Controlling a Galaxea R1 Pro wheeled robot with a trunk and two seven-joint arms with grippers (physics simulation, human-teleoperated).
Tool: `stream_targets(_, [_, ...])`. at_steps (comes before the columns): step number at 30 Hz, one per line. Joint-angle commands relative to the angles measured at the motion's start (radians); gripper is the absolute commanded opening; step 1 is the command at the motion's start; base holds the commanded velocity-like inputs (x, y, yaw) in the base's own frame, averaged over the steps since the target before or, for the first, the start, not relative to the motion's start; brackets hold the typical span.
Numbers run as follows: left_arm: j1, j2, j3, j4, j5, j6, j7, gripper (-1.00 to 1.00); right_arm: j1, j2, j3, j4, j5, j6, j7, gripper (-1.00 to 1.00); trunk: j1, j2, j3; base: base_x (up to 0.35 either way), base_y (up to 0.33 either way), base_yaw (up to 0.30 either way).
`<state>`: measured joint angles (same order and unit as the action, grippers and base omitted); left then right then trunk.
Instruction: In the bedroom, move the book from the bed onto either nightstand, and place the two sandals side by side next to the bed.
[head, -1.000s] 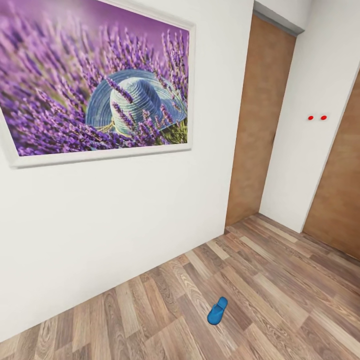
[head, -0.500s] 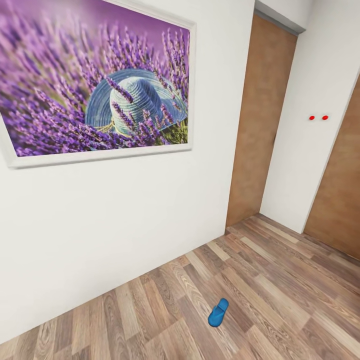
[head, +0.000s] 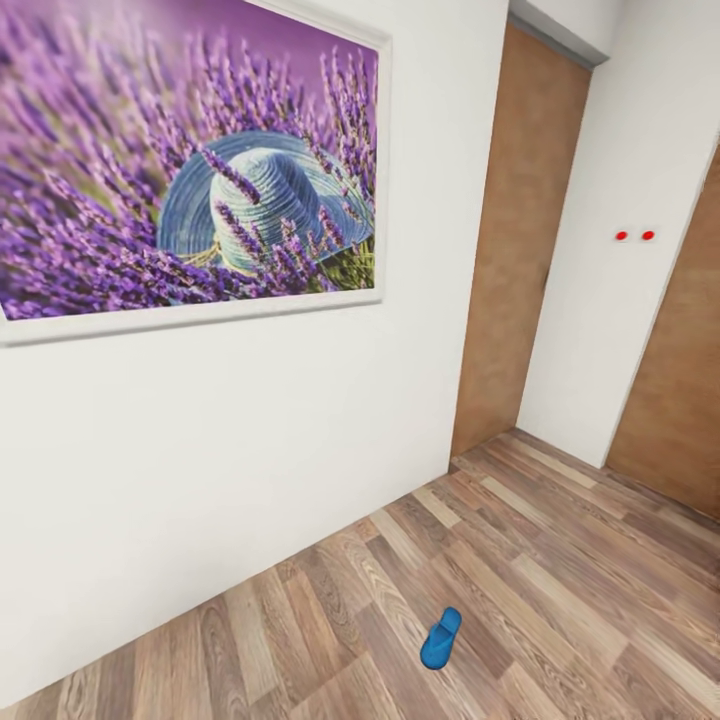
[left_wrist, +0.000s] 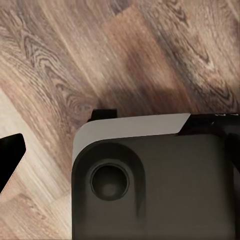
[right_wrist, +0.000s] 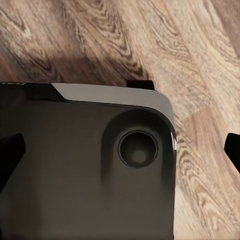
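Ahead of me a white wall (head: 250, 440) carries a big framed lavender picture (head: 190, 170) with a blue straw hat in it. Beyond the wall's corner stand two brown doors (head: 520, 250), with a narrow white wall section between them bearing two small red dots (head: 634, 236). The wood-plank floor (head: 560, 590) spreads below, and one blue sandal (head: 441, 637) lies flat on it, apart from the wall. My wrist cameras look down past my dark base (left_wrist: 155, 185) at the planks; whether my left or right jaws are released or clenched, I cannot tell.
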<state>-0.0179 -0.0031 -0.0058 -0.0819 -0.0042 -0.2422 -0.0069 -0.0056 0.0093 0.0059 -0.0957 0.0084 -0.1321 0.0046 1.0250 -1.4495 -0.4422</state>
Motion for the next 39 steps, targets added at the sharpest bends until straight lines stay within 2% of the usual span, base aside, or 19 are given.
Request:
stream_targets(1, [0.0,0.0,0.0,0.001,0.0,-0.003,-0.001,1.0,-0.001,0.0,0.0,0.001,0.001,-0.003,0.0,1.0,0.0,-0.001,-0.001,0.048,0.068,-0.193])
stream_targets(24, [0.0,0.0,0.0,0.0,0.0,-0.003,-0.001,1.0,-0.001,0.0,0.001,0.001,0.001,-0.003,0.001,1.0,0.0,-0.001,-0.001,0.058,0.226,-0.275])
stream_targets(33, [0.0,0.0,0.0,-0.001,0.0,-0.004,-0.001,1.0,-0.001,0.001,0.002,0.001,0.001,-0.003,0.001,1.0,0.0,-0.001,-0.001,0.005,0.071,-0.278])
stream_targets(39, [0.0,0.0,0.0,-0.001,0.0,-0.003,-0.001,1.0,-0.001,0.001,0.002,0.001,0.001,-0.004,0.001,1.0,0.0,-0.001,-0.001,0.061,0.095,-0.11])
